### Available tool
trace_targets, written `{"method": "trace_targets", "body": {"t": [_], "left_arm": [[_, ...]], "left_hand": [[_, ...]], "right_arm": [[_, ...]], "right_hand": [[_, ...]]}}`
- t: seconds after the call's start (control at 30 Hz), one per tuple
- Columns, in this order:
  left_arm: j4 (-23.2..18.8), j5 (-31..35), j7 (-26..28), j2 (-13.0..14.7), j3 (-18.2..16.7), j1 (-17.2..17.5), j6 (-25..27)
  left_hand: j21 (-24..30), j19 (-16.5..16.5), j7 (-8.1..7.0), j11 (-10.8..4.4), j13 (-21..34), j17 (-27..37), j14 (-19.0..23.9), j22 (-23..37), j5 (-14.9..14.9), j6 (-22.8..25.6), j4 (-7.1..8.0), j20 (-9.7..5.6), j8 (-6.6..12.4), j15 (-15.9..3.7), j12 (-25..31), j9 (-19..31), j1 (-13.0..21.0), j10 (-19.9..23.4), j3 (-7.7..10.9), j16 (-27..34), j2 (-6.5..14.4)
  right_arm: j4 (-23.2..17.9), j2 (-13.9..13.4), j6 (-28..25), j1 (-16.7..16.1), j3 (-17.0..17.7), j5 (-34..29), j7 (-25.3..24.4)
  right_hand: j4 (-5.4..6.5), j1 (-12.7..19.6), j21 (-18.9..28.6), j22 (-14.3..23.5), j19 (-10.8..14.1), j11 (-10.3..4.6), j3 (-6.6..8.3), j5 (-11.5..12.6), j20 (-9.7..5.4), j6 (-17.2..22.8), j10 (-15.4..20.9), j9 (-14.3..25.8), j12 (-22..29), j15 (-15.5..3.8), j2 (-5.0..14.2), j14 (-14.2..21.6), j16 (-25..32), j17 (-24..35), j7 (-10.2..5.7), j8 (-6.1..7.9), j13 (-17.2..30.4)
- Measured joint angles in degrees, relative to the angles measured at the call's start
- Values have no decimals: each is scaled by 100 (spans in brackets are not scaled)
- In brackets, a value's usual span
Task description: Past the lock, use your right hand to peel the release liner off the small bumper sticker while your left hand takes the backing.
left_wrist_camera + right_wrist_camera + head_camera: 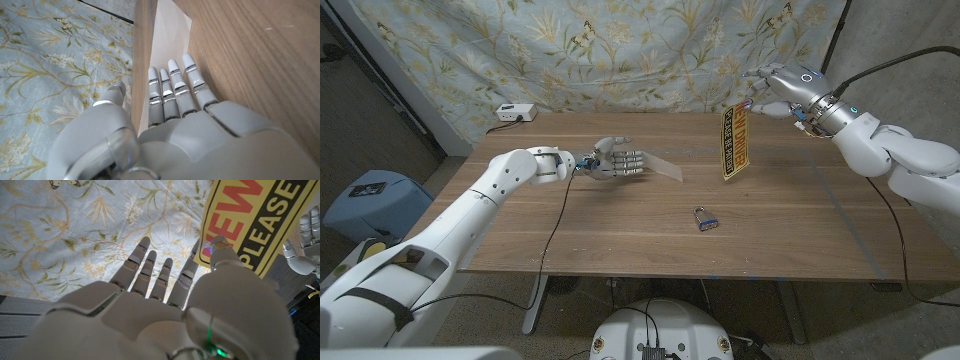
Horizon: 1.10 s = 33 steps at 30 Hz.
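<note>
My right hand [777,84] is raised over the table's far right side. It pinches the top of the yellow bumper sticker [733,141], which hangs down toward the wood. In the right wrist view the thumb [218,246] presses on the edge of the sticker [260,215], which has red and black lettering. My left hand [616,160] is at mid table and holds a pale release liner [663,169] that sticks out to its right. Its fingers [176,87] lie along the white liner [172,35]. A small padlock [706,220] with a blue body lies on the table nearer to me than both hands.
A white power box [515,112] with a cable sits at the table's [800,230] back left corner. A floral curtain [620,50] hangs behind it. A blue bin [365,200] stands on the floor to the left. Cables trail from both arms.
</note>
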Motion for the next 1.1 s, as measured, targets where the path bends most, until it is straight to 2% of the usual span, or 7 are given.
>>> {"method": "trace_targets", "body": {"t": [0.17, 0.4, 0.5, 0.7, 1.1], "left_arm": [[39, -75, -145, 11, -15, 6, 8], [79, -166, -316, 53, -72, 67, 13], [87, -227, -479, 87, -98, 93, 9], [114, -262, -727, 200, -175, 145, -64], [229, -292, -1403, 523, -338, 209, -231]], "left_hand": [[0, 0, 30, 0, -13, -3, 0, 0, 0, -30, 0, 0, -5, 0, 0, -3, -3, 0, 0, 0, 3], [0, 0, 30, 31, -26, -3, 0, -22, 0, -30, -3, 0, -5, 0, 0, -30, -22, -31, 3, 0, 22], [0, 0, 17, 31, -26, -3, -1, -26, 0, -42, -18, 0, -42, 1, 0, -30, -21, -31, 18, 0, 22], [-21, -51, 30, 83, -53, -2, -92, -26, 0, -234, -41, 52, -125, 50, 0, -83, -44, -145, 42, -38, 45], [-43, -61, 30, 102, -52, -2, -122, -25, 0, -234, -41, 62, -125, 60, 0, -108, -90, -164, 41, -44, 46]], "right_arm": [[-34, 0, 24, 43, -31, 57, 192], [-105, 0, 22, 90, -69, 81, 467], [-198, 20, -8, 151, -114, 81, 577], [-321, 81, -126, 242, -178, 59, 844], [-609, 333, -581, 440, -396, -172, 1314]], "right_hand": [[9, -48, -15, 0, -24, 37, -9, 0, 24, -164, -37, -20, 0, 12, -2, -50, -16, 0, 5, -90, 0], [23, -68, -37, 0, -34, 92, -23, 0, 33, -264, -98, -26, -1, 12, -22, -50, -39, 0, -1, -137, 0], [23, -91, -37, 0, -53, 64, -23, 0, 53, -304, -125, -26, -22, 12, -45, -50, -60, -11, -3, -175, 0], [23, -112, -36, 0, -72, 95, -23, 0, 72, -383, -156, -26, -22, 13, -23, -111, -60, -11, -1, -219, 0], [23, -116, -34, 0, -72, 95, -23, 0, 72, -383, -156, -26, -22, 13, -28, -111, -80, -14, -1, -239, 0]]}}
